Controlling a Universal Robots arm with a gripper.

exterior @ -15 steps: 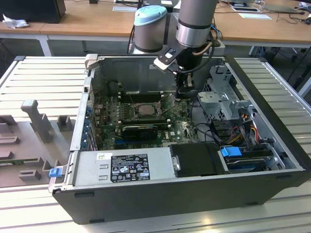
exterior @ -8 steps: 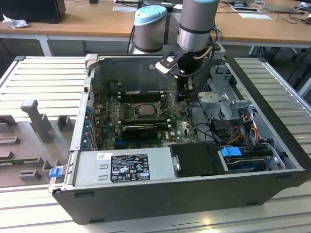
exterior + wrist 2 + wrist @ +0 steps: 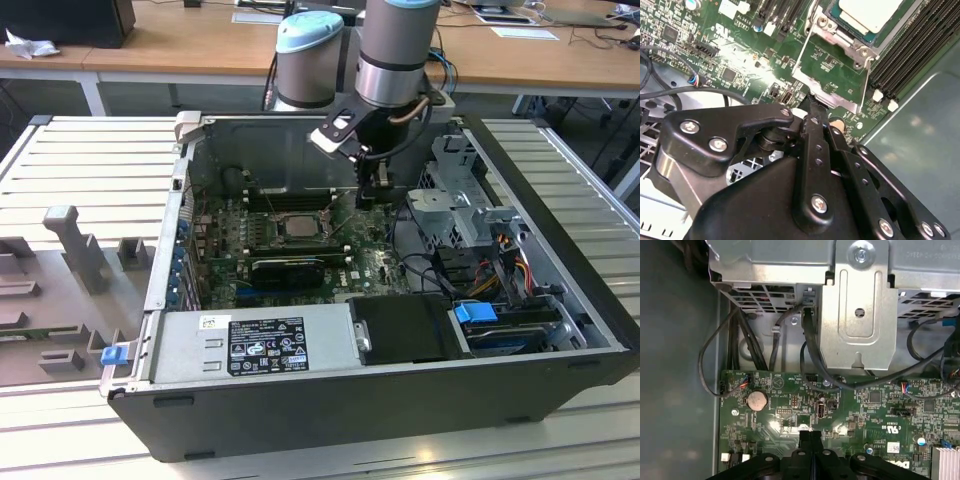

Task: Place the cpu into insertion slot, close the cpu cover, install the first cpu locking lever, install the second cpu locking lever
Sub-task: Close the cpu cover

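The exterior view looks down at a slant, from some way off, into the open computer case (image 3: 300, 400) on the table (image 3: 560, 170). Both wrist views sit close over the green circuit board (image 3: 835, 75) (image 3: 865, 410), looking past the claw (image 3: 812, 105) (image 3: 810, 436). The second wrist view faces the cpu (image 3: 870, 12), and the first wrist view faces the metal drive cage (image 3: 860, 315).

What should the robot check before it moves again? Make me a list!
1. Cpu lying flat in place: ok.
2. Cpu cover down around the chip: not yet.
3. Gripper shut: ok.
4. Gripper tip close to the locking lever in the second wrist view: ok.
5. Lever hooked down: cannot tell.
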